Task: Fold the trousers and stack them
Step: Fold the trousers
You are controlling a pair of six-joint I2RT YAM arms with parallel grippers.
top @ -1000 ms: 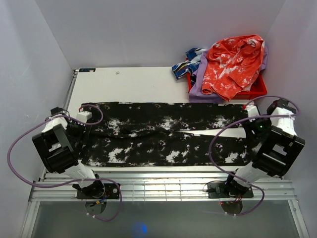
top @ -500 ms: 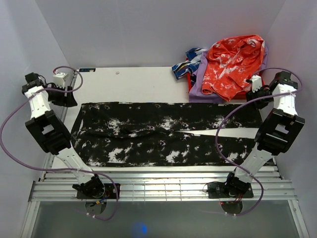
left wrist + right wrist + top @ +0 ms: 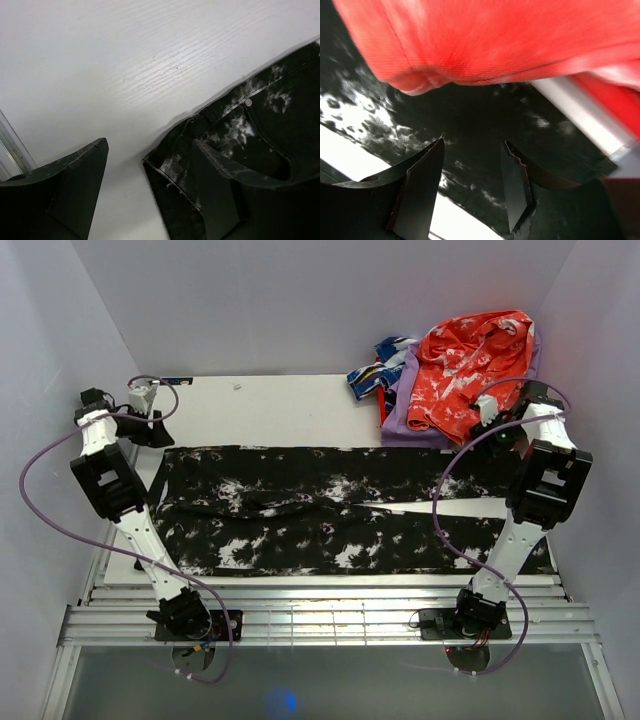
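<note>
**Left hand [image 3: 152, 432] and right hand [image 3: 497, 435] both released over the far edge of the spread trousers [image 3: 330, 510]**

Neither hand grasps anything. The left hand's [image 3: 149, 145] fingers stand wide apart, and the right hand's [image 3: 472, 144] fingers are parted more narrowly, with nothing between them in either case.

The trousers lie flat on the white counter [image 3: 270, 410], filling most of its near half. Their long axis runs left to right across the counter. The waist is at the left end and the two legs point right, one on the far side and one on the near side. A thin wedge of bare counter shows between the legs toward the right. The right arm hides part of the near leg's end.

The left hand is at the far-left corner of the trousers. In the left wrist view the waistband corner [image 3: 280, 130], with its metal button [image 3: 248, 102], lies under the gap and under the right-side finger. The other finger is over bare counter [image 3: 125, 60].

The right hand is at the far-right end, over the far leg. In the right wrist view the black, white-blotched cloth [image 3: 485, 120] lies below the fingers. The hem of an orange-red garment [image 3: 495, 40] hangs across the top of that view. That garment [image 3: 470, 365] is heaped on a red bin [image 3: 520, 425] at the far-right corner, together with a lilac cloth [image 3: 400, 410] and a blue-white patterned cloth [image 3: 375, 370].
</note>
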